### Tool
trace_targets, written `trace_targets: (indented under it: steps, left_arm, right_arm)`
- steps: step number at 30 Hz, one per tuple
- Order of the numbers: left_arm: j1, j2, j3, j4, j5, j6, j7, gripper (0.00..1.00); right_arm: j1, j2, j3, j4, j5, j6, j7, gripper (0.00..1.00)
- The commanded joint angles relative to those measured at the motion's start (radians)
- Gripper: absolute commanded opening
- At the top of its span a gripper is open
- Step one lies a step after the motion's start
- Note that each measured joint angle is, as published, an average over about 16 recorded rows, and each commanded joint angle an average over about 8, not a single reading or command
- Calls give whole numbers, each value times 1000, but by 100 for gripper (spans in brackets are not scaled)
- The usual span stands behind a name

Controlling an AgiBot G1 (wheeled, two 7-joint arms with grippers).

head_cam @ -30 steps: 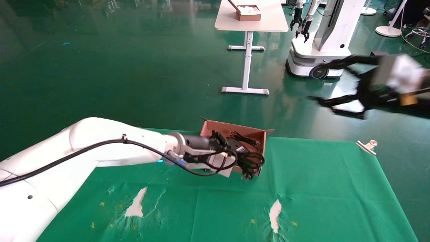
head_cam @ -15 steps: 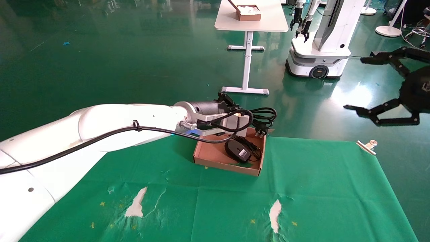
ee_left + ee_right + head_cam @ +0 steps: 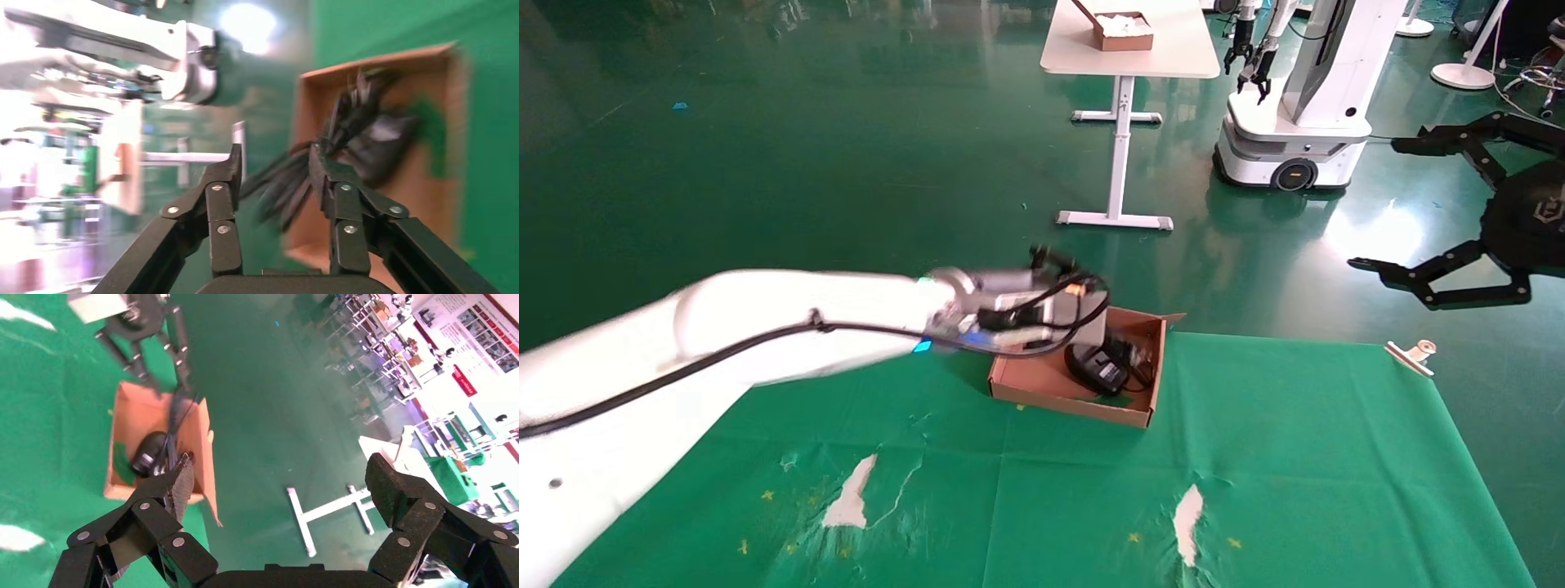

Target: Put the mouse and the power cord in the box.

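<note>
The box (image 3: 1075, 404) sits on the green cloth, and the black mouse (image 3: 1095, 367) lies inside it. My left gripper (image 3: 1103, 327) hovers just over the box's far left part. It is open, its fingers spread in the left wrist view (image 3: 275, 156). The power cord (image 3: 287, 184) shows blurred between those fingers and trails down beside the mouse (image 3: 382, 141). The right wrist view shows the power cord (image 3: 177, 422) hanging from the left gripper (image 3: 153, 361) into the box (image 3: 131, 410). Off the table's far right, my right gripper (image 3: 1377, 205) is raised, open and empty.
A metal clip (image 3: 1411, 355) lies at the cloth's far right corner. The cloth has torn white patches (image 3: 1189, 510) near the front. Beyond on the floor stand a white table (image 3: 1164, 57) carrying a smaller box (image 3: 1128, 33) and another robot (image 3: 1303, 98).
My left gripper has risen a little and opened. The power cord has gone down into the box. The right gripper has risen a little, shifted and opened wider.
</note>
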Motion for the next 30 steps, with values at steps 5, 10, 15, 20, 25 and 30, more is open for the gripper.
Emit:
trace_targets:
  steps: [5, 10, 15, 20, 25, 30]
  left_arm:
    - [67, -74, -97, -60, -72, 97, -51, 100]
    - [124, -137, -180, -111, -133, 180, -95, 100]
    - [181, -200, -262, -162, -194, 262, -139, 100]
    - [239, -264, -346, -213, -256, 346, -183, 100]
    - [298, -328, -431, -266, -319, 431, -228, 100]
    - [358, -394, -517, -319, -382, 516, -273, 100]
  right_arm:
    - [-62, 5, 11, 81, 43, 4, 68, 100]
    - [-125, 11, 22, 160, 88, 8, 135, 100]
    - [-188, 16, 34, 238, 132, 13, 202, 100]
    - [-251, 22, 45, 318, 177, 17, 270, 100]
    - [-316, 28, 57, 398, 223, 21, 339, 100]
    - [-381, 34, 68, 480, 269, 26, 409, 100]
